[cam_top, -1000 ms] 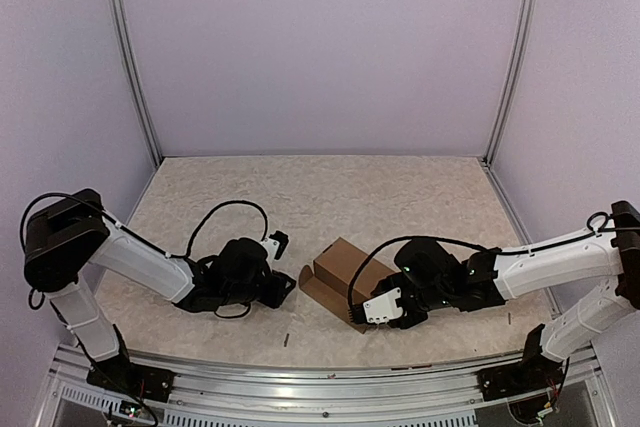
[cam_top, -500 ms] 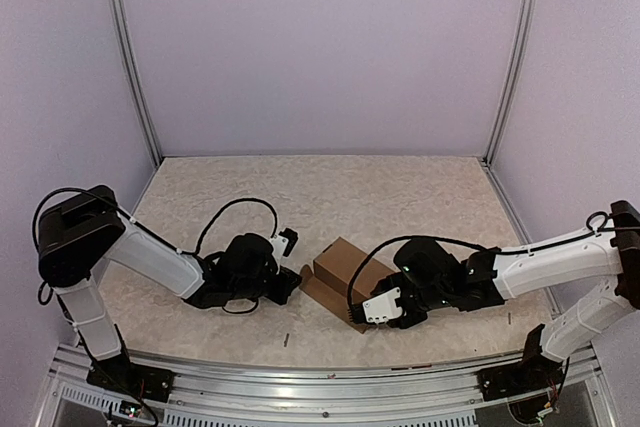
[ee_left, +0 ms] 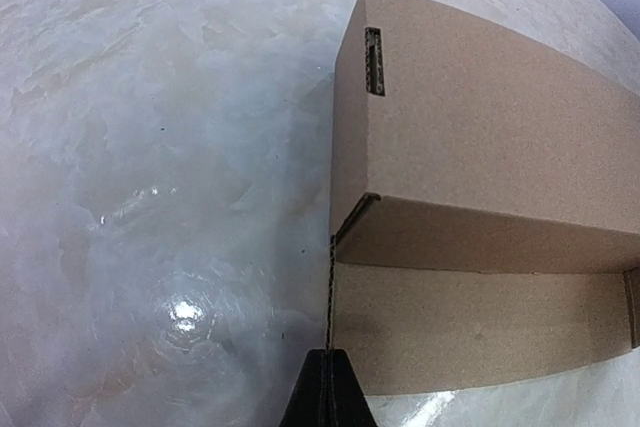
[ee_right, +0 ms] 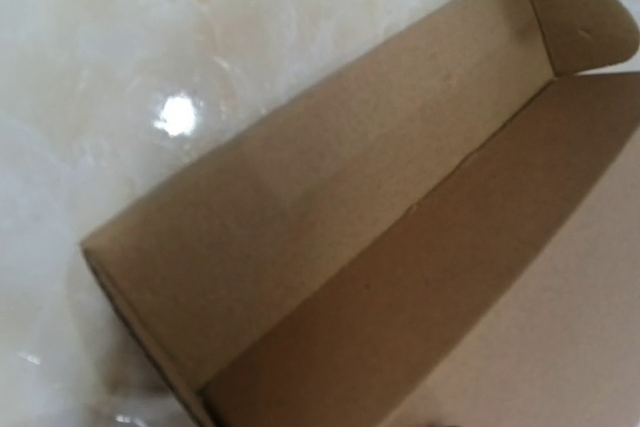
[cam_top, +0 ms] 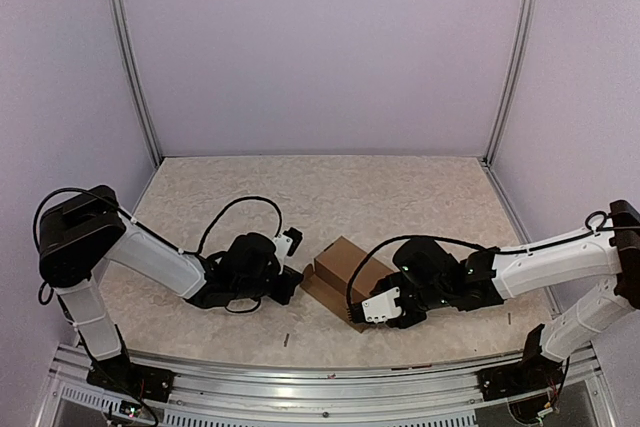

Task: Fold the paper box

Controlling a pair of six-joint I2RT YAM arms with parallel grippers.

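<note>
The pale marbled tabletop (cam_top: 320,197) fills the floor of the enclosure, with lilac walls around it. The left arm (cam_top: 150,257) reaches in low from the near left. The right arm (cam_top: 540,262) reaches in low from the near right, and their wrists face each other.

The paper box (cam_top: 350,259) lies between them on the tabletop, a little right of centre and towards the near edge. It is partly formed, and its long axis runs on a diagonal from far left to near right. The left end points at the left arm, and the right end lies under the right arm's wrist.

In the left wrist view the box (ee_left: 480,117) shows a broad upper panel above a narrower front wall. Below that, a flap (ee_left: 470,327) lies flat on the tabletop on the near side.

The left jaws are clenched together, with their dark tips right at the left edge of that flap. I cannot tell whether any cardboard is pinched between them.

The right wrist camera looks closely along the inside crease of the box (ee_right: 330,227), and its fingers are out of frame. Whether the right jaws are released or grasping cannot be told.

A rounded tab (ee_right: 590,22) stands at the box's far end in that view. A small slot (ee_left: 374,60) is cut near the left corner of the upper panel.
</note>
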